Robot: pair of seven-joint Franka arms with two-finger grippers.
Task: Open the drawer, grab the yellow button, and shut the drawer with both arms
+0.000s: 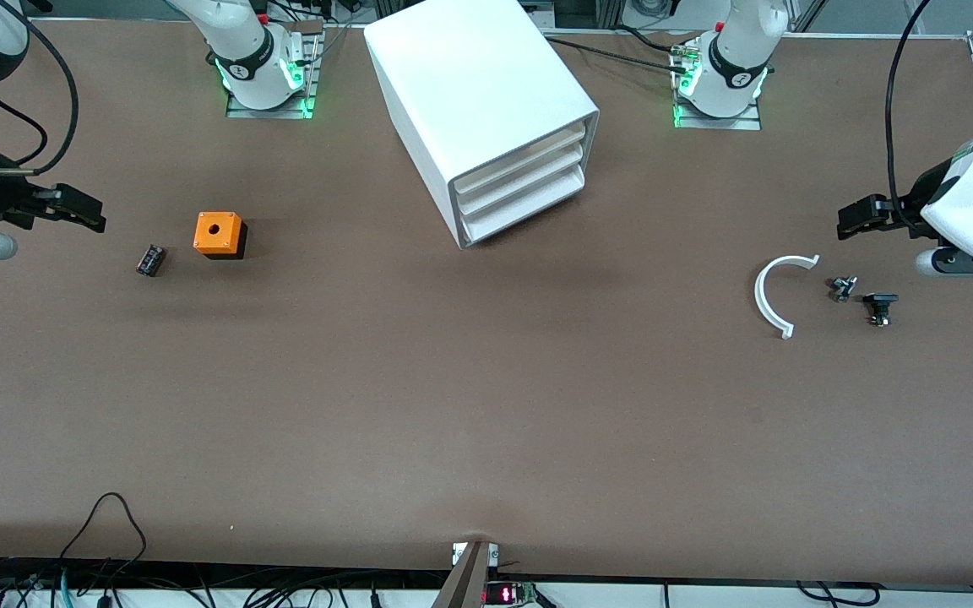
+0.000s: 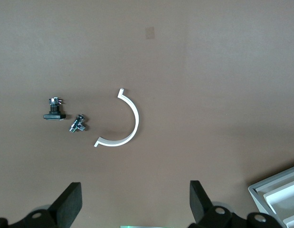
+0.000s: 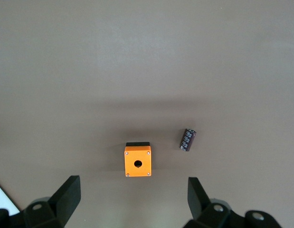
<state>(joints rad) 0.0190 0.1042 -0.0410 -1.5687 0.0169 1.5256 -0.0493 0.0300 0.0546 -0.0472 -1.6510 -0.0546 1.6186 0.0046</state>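
Observation:
The white cabinet (image 1: 478, 84) stands at the middle of the table near the arms' bases, and its corner shows in the left wrist view (image 2: 279, 194). Its top drawer (image 1: 520, 158) is pushed in, like the two under it. The button is hidden. My left gripper (image 1: 854, 218) (image 2: 136, 194) hangs open and empty over the left arm's end of the table, near a white curved bracket (image 1: 759, 291) (image 2: 137, 121). My right gripper (image 1: 85, 211) (image 3: 132, 190) hangs open and empty over the right arm's end, beside an orange cube with a round hole (image 1: 218, 233) (image 3: 137, 161).
A small black ribbed part (image 1: 150, 259) (image 3: 187, 139) lies beside the orange cube. Next to the bracket lie a small metal part (image 1: 842, 288) (image 2: 79, 123) and a black-flanged part (image 1: 879, 306) (image 2: 54, 110). Cables run along the table's front edge.

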